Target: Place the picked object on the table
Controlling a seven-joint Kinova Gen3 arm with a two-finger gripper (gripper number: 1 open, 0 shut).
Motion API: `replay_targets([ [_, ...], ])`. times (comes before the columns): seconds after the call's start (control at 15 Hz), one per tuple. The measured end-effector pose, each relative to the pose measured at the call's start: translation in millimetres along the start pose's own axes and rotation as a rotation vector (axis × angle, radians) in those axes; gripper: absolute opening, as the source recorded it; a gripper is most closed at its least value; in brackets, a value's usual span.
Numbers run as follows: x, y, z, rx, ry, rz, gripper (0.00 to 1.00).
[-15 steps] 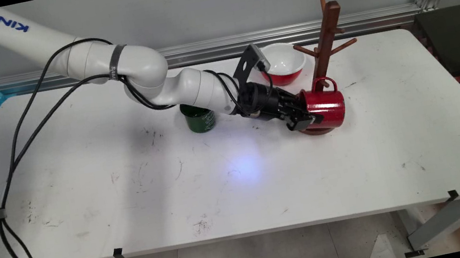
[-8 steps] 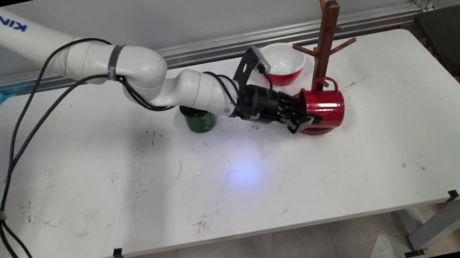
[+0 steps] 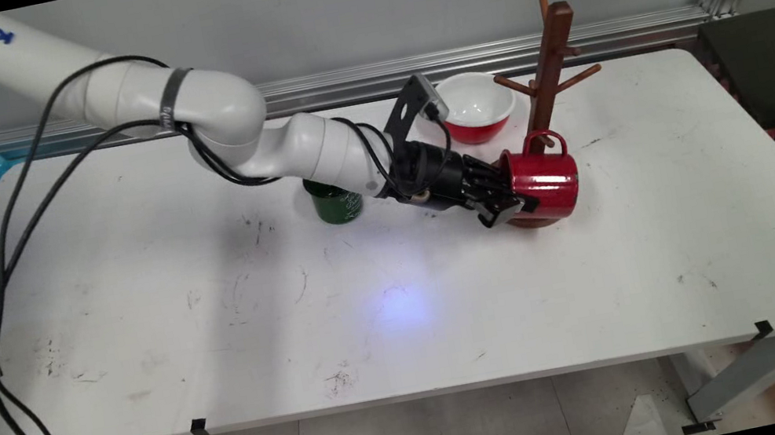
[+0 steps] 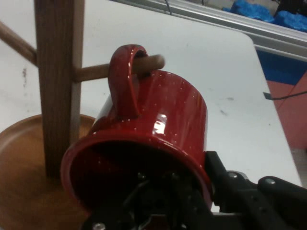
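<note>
A red mug (image 3: pixel 548 181) is held sideways in the air at a low peg of the wooden mug tree (image 3: pixel 548 53), mouth toward my gripper (image 3: pixel 513 205). The gripper is shut on the mug's rim, one finger inside the mouth and one outside. In the hand view the red mug (image 4: pixel 163 110) fills the middle, and its handle is looped over a low peg (image 4: pixel 91 72) of the tree's post (image 4: pixel 55 72). The tree's round wooden base (image 4: pixel 24 167) lies below the mug. My gripper (image 4: pixel 201 191) shows at the bottom, its inner finger hidden in the dark of the mug.
A dark green cup (image 3: pixel 336 206) stands just behind the forearm, left of the gripper. A red bowl with a white inside (image 3: pixel 478 106) sits behind the wrist, left of the tree. Black cables hang from the arm over the table's left part.
The arm has shifted a little to the left, and the gripper and red mug have moved slightly left with it. The mug's handle stays on the peg.
</note>
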Motion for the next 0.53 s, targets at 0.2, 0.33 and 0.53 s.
replay_targets([
  [0.2, 6, 11, -10, -0.005, -0.003, -0.006, 0.00],
  [0.33, 10, 19, -18, -0.009, -0.005, -0.010, 0.00],
  [0.53, 15, 30, -28, -0.013, -0.011, -0.016, 0.00],
])
